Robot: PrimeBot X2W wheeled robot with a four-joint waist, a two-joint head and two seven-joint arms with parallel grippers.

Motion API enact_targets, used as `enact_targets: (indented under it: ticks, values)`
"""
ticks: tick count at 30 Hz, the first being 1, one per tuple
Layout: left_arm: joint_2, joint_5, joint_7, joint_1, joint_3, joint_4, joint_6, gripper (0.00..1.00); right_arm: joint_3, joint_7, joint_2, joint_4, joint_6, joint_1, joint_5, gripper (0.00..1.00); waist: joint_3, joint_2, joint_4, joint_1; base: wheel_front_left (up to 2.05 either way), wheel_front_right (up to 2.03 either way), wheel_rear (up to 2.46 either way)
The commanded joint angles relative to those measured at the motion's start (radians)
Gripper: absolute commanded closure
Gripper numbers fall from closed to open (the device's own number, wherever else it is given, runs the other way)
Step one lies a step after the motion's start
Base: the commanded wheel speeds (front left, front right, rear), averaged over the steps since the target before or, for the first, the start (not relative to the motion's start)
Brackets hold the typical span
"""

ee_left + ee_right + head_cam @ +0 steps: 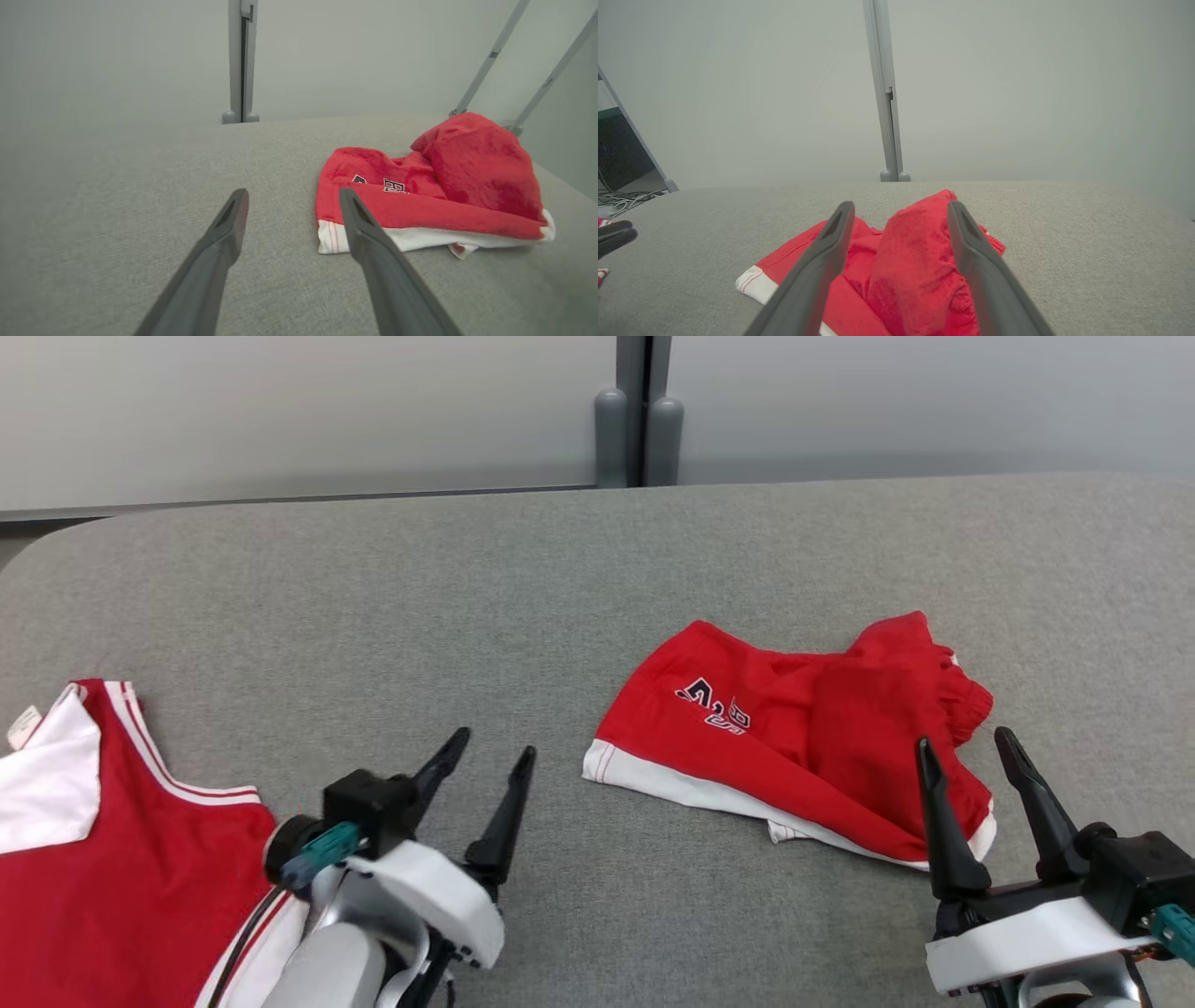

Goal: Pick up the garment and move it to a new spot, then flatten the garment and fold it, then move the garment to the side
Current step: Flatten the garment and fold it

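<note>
While both of your claws stand spread wide and hold nothing, you look to be at the very first step, the pick-up, because the red shorts [794, 728] lie in a bunched heap and no finger has a pinch on them. Your right claw [963, 737] hangs by the front edge of the table [467, 569], toward its right end, and its two fingers point over the near right part of the shorts. From the right wrist view the tall red hump [915, 242] of cloth stands right between those fingers, though I cannot tell if they touch it. Your left claw [496, 742] is near the front edge too, closer to the middle, with bare grey table under it, and the white hem [653, 784] of the shorts is just off to its right side, apart from it. The shorts lie on the right half of the table, nearer the front edge than the back one. A red and white shirt [112, 859] lies flat at the front left corner, well apart from the shorts, so leave it be. Next, I think you should squeeze the left claw shut on the white hem at the shorts' left corner, then the right claw on the hem's near right corner, then lift. Soft cloth slips, so take a good bite before you carry it to a new spot.
</note>
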Motion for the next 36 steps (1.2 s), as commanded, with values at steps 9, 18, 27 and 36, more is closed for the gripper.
enact_targets:
  ticks: [9, 18, 27, 36]
  values:
    - [-0.035, -0.058, 0.075, -0.215, -0.140, 0.296, -0.035, 0.00, 0.023, -0.031, -0.001, 0.030, 0.000, -0.038, 0.023, 0.00, 0.098, -0.0001, -0.126, 0.0000, 0.00, 0.00, 0.00]
    - [-0.027, -0.097, 0.046, -0.278, -0.171, 0.464, -0.033, 1.00, -0.059, -0.043, -0.001, 0.081, 0.000, -0.015, 0.019, 0.00, 0.127, -0.0001, -0.142, 0.0000, 0.00, 0.00, 0.00]
    - [-0.020, -0.129, 0.013, -0.316, -0.229, 0.466, -0.034, 1.00, -0.087, -0.015, -0.022, 0.211, 0.000, -0.047, 0.025, 0.00, 0.156, -0.0001, -0.106, 0.0000, 0.00, 0.00, 0.00]
    - [0.004, -0.155, -0.033, -0.345, -0.252, 0.468, -0.033, 1.00, -0.040, -0.030, -0.018, 0.350, 0.000, -0.119, 0.058, 0.76, 0.191, -0.0001, -0.087, 0.0000, 0.00, 0.00, 0.00]
